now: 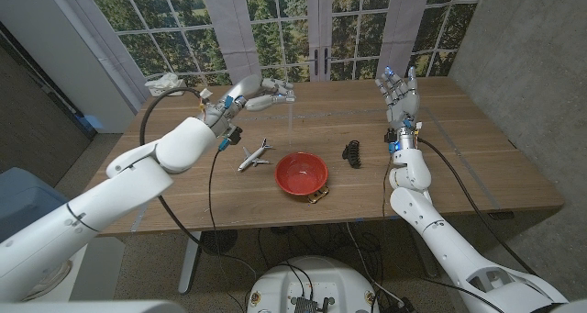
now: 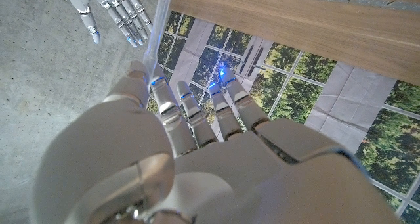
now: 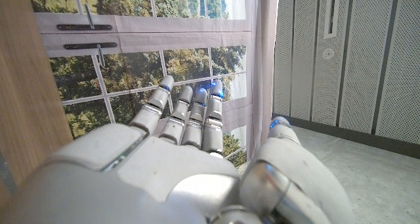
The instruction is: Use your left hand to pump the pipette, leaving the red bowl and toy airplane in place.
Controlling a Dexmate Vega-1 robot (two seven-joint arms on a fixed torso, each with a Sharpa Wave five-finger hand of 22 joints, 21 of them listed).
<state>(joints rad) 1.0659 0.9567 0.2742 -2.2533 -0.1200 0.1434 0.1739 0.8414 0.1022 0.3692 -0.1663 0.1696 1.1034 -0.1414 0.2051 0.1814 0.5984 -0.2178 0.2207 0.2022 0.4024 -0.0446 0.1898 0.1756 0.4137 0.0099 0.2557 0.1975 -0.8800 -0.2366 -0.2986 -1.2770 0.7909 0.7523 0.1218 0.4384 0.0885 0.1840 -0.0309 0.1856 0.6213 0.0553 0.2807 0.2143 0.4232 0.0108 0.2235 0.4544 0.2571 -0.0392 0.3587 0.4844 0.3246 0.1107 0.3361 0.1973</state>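
My left hand (image 1: 260, 95) is raised over the far middle of the table and pinches the top of a clear pipette (image 1: 291, 117), whose thin tube hangs down from the fingertips. In the left wrist view the translucent pipette (image 2: 159, 23) runs along beside my thumb, past the right hand. The red bowl (image 1: 301, 173) stands near the front middle of the table. The white toy airplane (image 1: 255, 155) lies just left of it. My right hand (image 1: 400, 94) is held up on the right, fingers spread, holding nothing; it shows too in the left wrist view (image 2: 111, 10).
A black hair clip (image 1: 353, 153) lies right of the bowl. A small gold object (image 1: 318, 197) pokes out under the bowl's front edge. White crumpled material (image 1: 165, 82) sits at the far left corner of the wooden table (image 1: 477, 166). Windows stand behind.
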